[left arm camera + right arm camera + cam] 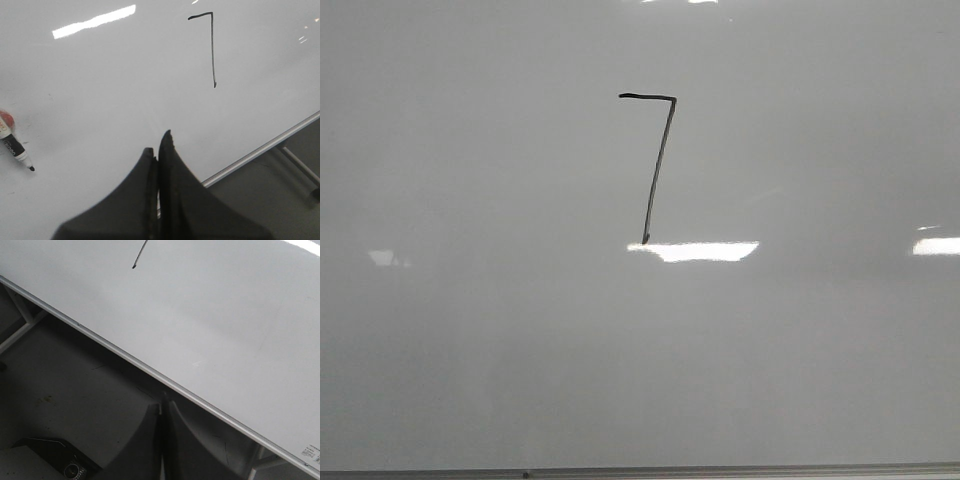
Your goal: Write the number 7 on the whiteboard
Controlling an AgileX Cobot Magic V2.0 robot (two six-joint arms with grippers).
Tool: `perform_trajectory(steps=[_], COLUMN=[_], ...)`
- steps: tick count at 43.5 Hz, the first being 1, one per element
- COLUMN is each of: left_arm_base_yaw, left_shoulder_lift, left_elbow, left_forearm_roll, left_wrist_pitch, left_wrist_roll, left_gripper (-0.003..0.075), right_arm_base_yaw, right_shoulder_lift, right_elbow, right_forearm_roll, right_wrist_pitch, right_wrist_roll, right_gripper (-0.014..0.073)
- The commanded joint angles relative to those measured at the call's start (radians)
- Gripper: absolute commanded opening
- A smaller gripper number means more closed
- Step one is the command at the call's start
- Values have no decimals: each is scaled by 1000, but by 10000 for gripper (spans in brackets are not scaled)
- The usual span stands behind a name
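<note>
- The number 7 (657, 165) stood complete on the whiteboard (470, 350): a short top stroke joined to a long, slightly slanted downstroke, with no gaps visible.
- Judging by that, the writing itself looked finished; nothing seemed left to do but perhaps tidy away the pen.
- The figure sat in the middle part of the board, well up from the near framed edge (720, 470), its foot touching a bright light reflection.
- A marker (15, 147) lay flat on the board, uncapped tip showing, well off to one side of the figure and in neither gripper.
- The left gripper (159, 145) had its fingers pressed together, holding nothing; the 7 lay well ahead of them, apart.
- The right gripper (162, 407) also had its fingers closed and empty, hanging off the board beyond its near edge, with only the downstroke's foot in sight, well away.
</note>
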Motion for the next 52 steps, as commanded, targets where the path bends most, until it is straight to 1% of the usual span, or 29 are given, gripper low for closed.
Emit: perform_trajectory(steps=[1, 4, 7, 10, 13, 17, 21, 26, 29, 31, 35, 39, 41, 43, 46, 50, 52], left_arm_base_yaw=[-6, -6, 20, 79, 150, 240, 333, 424, 463, 477, 501, 497, 492, 484, 482, 477, 470], left_shoulder_lift=[4, -11, -38, -82, -138, -233, -329, -424, -457, -468, -485, -520, -545, -543, -543, -543, -543], left_elbow=[-24, -17, 3, 25, 65, 158, 275, 407, 467, 497, 562, 611, 629, 645, 676, 717, 743], left_forearm_roll=[-14, -14, -14, -9, 8, 8, 8, 8, 6, 5, 5, 18, 42, 84, 175, 178, 178], left_wrist_pitch=[-78, -90, -95, -103, -143, -225, -341, -420, -449, -468, -546, -610, -623, -639, -645, -698, -745], left_wrist_roll=[-9, -9, -9, -9, -9, -9, -9, -9, -9, -9, -9, -14, -45, -110, -247, -257, -257], left_gripper=[-21, -20, -21, -20, -20, -21, -21, -20, -21, -21, -21, -21, -21, -21, -21, -21, -21], right_arm_base_yaw=[-6, -6, -6, -6, -6, -6, -6, -6, -6, -6, -6, -6, -6, -6, -6, -6, -6], right_shoulder_lift=[12, 12, 12, 12, 12, 12, 12, 12, 12, 12, 12, 12, 12, 12, 12, 12, 12], right_elbow=[-19, -19, -19, -19, -19, -19, -19, -19, -19, -19, -19, -19, -19, -19, -19, -19, -19], right_forearm_roll=[-9, -9, -9, -9, -9, -9, -9, -9, -9, -9, -9, -9, -9, -9, -9, -9, -9], right_wrist_pitch=[-58, -58, -59, -59, -59, -59, -59, -59, -59, -59, -59, -59, -59, -59, -59, -59, -59], right_wrist_roll=[-2, -2, -2, -2, -2, -2, -2, -2, -2, -2, -2, -2, -2, -2, -2, -2, -2], right_gripper=[-67, -67, -67, -67, -67, -67, -67, -67, -67, -67, -67, -67, -67, -67, -67, -67, -67])
